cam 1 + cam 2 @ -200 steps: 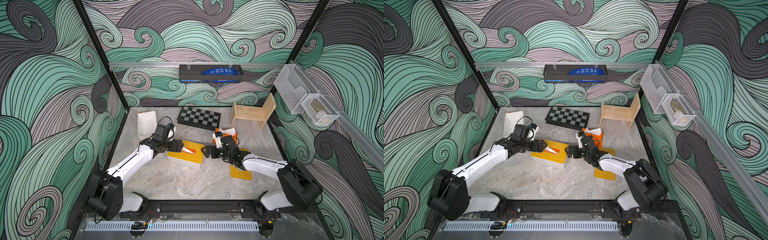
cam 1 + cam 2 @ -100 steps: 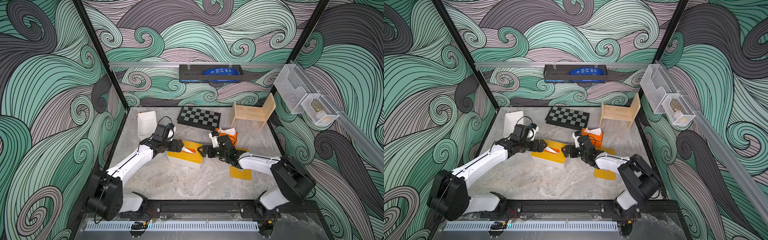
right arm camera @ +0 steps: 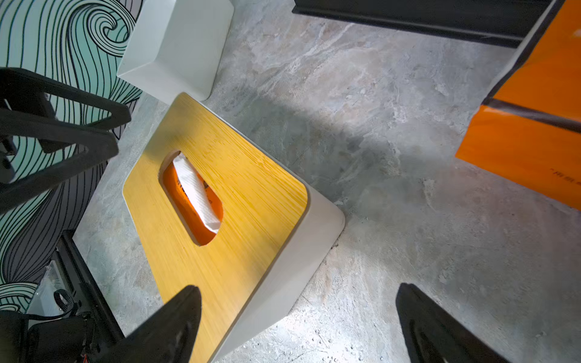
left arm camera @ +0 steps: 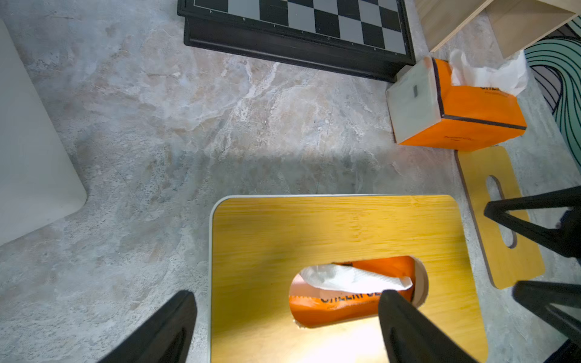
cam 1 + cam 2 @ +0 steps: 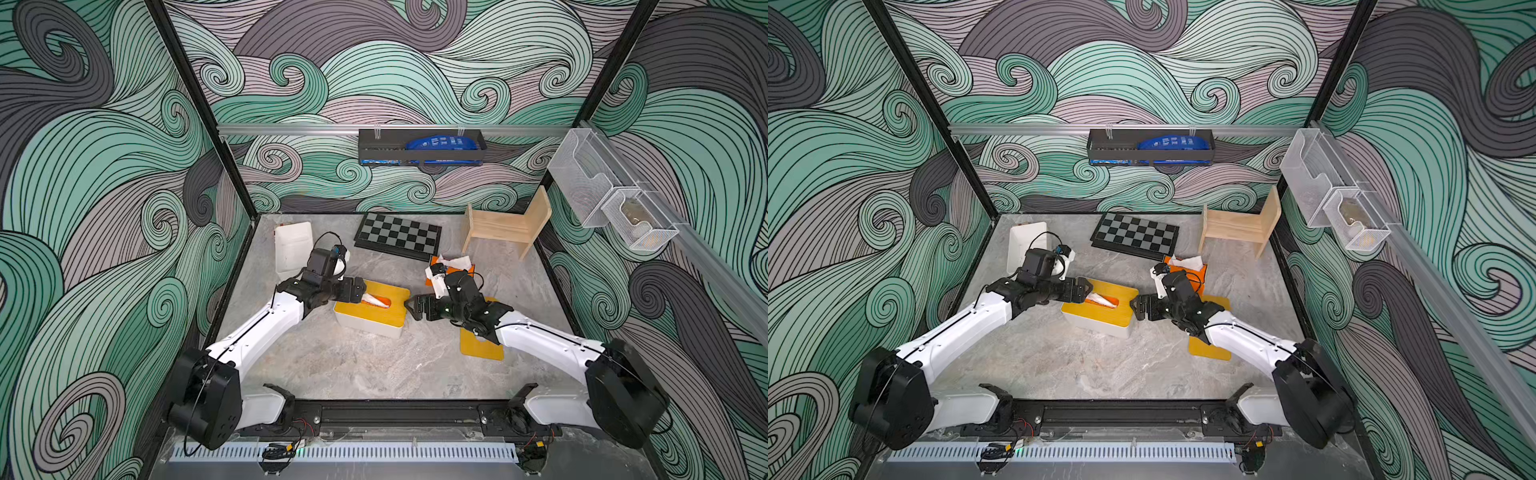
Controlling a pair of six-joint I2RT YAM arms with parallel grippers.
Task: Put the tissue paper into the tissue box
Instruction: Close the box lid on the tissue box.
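Observation:
The tissue box (image 5: 374, 320) is white with a yellow wooden lid (image 4: 330, 229) and lies mid-table. Through the lid's oval slot I see an orange tissue paper pack (image 4: 333, 309) with a white sheet (image 3: 196, 190) across it. My left gripper (image 5: 359, 291) hovers open over the box's left end, one finger (image 4: 405, 327) at the slot's edge, holding nothing. My right gripper (image 5: 411, 308) stands open at the box's right end, with a corner of the box and bare table between its fingers (image 3: 169, 323). A second orange tissue pack (image 5: 453, 266) stands behind the right arm.
A loose yellow slotted lid (image 5: 482, 347) lies under the right arm. An empty white box (image 5: 293, 249) sits at the back left. A chessboard (image 5: 397, 237) and a wooden chair (image 5: 507, 226) stand along the back wall. Walls enclose the table closely.
The right arm has shifted slightly beside the box's right end. The left arm and the box have stayed put.

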